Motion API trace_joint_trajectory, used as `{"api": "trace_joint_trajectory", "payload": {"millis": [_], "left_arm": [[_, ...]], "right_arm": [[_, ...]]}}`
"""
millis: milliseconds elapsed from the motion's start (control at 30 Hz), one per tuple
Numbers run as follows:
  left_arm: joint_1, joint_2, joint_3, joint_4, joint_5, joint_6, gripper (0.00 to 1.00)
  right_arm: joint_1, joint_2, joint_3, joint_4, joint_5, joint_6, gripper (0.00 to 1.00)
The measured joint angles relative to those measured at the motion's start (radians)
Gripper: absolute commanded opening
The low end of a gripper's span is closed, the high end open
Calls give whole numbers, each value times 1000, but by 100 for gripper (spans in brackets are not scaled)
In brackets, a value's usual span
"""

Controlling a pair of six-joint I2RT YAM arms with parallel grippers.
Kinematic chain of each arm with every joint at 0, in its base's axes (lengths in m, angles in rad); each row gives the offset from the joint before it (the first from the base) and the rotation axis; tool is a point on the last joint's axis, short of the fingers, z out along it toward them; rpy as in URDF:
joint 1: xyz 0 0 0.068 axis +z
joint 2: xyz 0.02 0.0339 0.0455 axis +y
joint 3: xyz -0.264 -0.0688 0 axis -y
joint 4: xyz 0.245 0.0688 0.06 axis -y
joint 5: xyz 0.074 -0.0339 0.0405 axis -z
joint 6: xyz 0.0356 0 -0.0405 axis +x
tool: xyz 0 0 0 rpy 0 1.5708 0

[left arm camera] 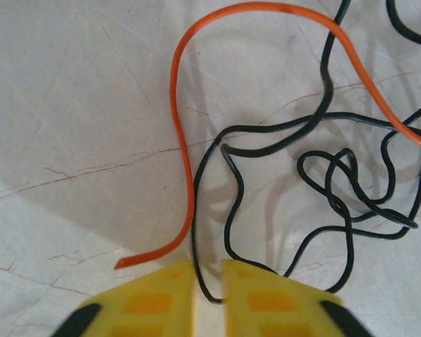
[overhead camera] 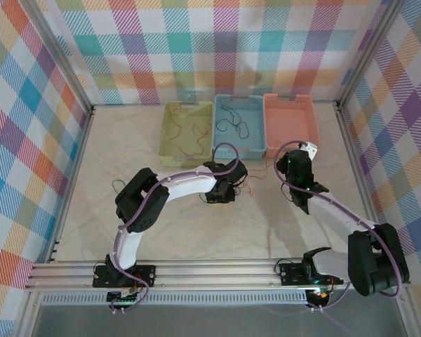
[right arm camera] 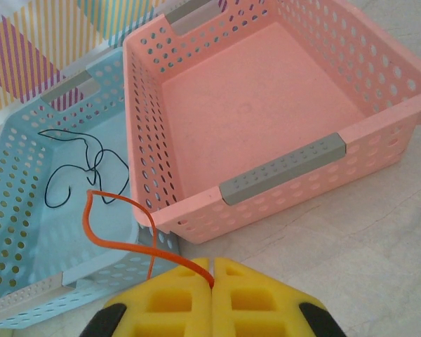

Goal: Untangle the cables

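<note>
Looks like pulling-apart step: right tool (right arm camera: 212,272) clamped on orange cable (right arm camera: 119,242) just in front of pink basket (right arm camera: 281,168), left tool (left arm camera: 209,274) straddling black cable (left arm camera: 228,203) further left, grip can't tell; nxt prob needs slow, steady separating pull.

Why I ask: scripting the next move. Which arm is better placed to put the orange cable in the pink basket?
Right, probably. The right gripper is shut on the orange cable, just in front of the pink basket; the left gripper is low over the black cable.
</note>
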Motion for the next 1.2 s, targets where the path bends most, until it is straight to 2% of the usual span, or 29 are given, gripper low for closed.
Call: {"api": "trace_joint_trajectory", "payload": {"millis": [133,233,567,767,933,1033,1200], "left_arm": [[0,-11,-23,11,-10,0,0],[1,-61,-81,7,-40,-1,0],[53,-465,-343,-57,-165,29,0],[196,-761,-478,-146,-214,56,0],[343,-991,-497,-232,-241,92,0],[402,-1066,-496,-273,-249,106,0],[445,-1101,-494,-310,-252,124,0]], "right_arm": [[0,0,0,0,0,0,0],[0,0,0,0,0,0,0],[0,-22,-19,-1,27,0,0],[-2,-69,-49,-2,100,3,0],[-14,-76,-56,-5,154,21,0],[-25,-76,-60,-8,174,32,0],[-29,-71,-62,-9,187,46,0]]}}
